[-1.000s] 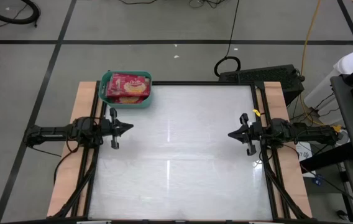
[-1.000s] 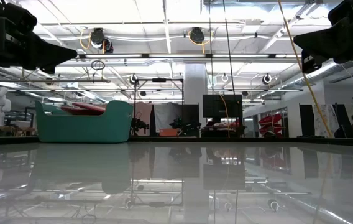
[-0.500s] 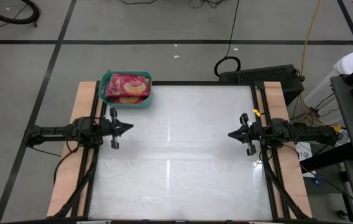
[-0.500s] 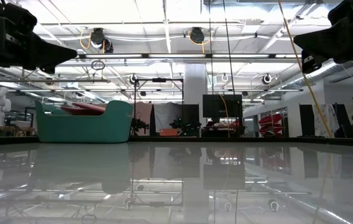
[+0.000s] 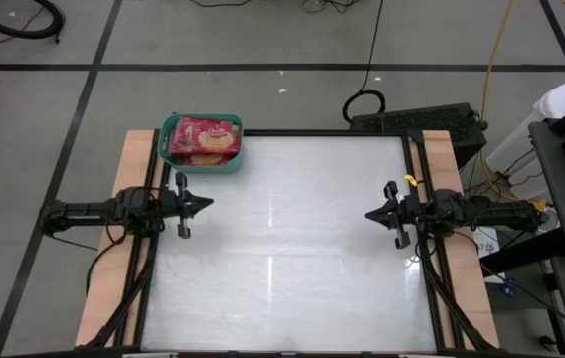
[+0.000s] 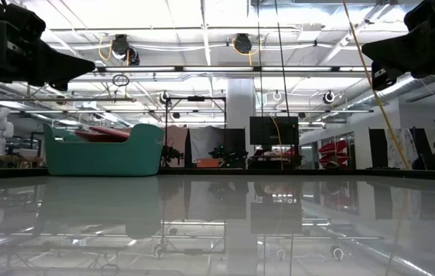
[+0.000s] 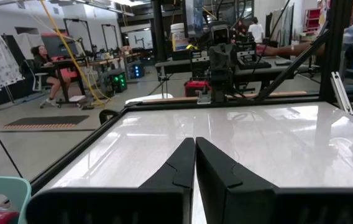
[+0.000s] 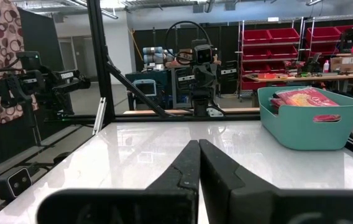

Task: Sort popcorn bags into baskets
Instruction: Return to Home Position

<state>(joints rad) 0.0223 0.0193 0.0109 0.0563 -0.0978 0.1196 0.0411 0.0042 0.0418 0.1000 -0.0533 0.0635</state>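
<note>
The popcorn bags are lying stacked inside the teal bin at the far left corner of the counter. The left pincer and right pincer are hovering at opposite side edges, both pressed together and carrying nothing, seemingly parking because the sorting looks finished.

Bin: only the top bags show from above, so the stack count can't be told; in the low view its wall hides all but red edges over the rim. Left wrist view cuts the bin off at the picture's corner. Low view crops left arm and right arm at the top edge.
</note>
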